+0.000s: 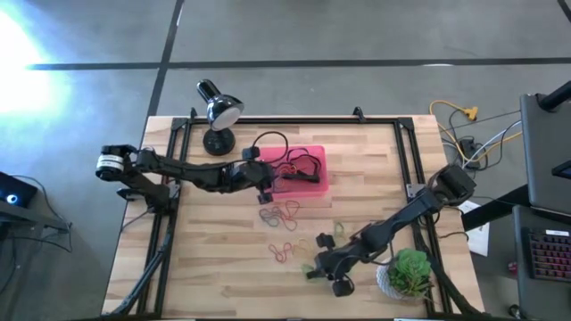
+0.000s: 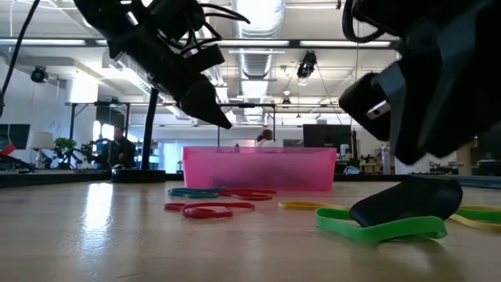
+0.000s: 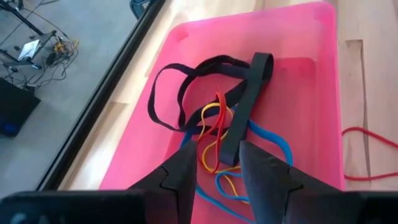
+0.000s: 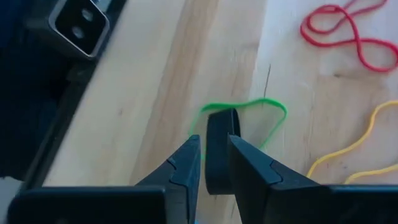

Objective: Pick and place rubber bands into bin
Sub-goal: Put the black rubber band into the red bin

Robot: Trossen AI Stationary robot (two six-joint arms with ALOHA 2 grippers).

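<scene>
We see the left tool point(image 1: 266, 185) at the middle of the high view, hanging over the left edge of the pink bin point(image 1: 314, 155), its jaws parted and empty; black, red, yellow and blue rubber bands point(image 3: 231, 124) lie in the bin just beyond its tips. The right tool point(image 4: 214, 163) sits low at the lower right of the high view, jaws parted and empty just above a wide black band point(image 4: 219, 146) that lies over a green band point(image 4: 272, 106) on the table point(image 1: 205, 259). More loose bands point(image 1: 284, 214) lie between the two tools.
</scene>
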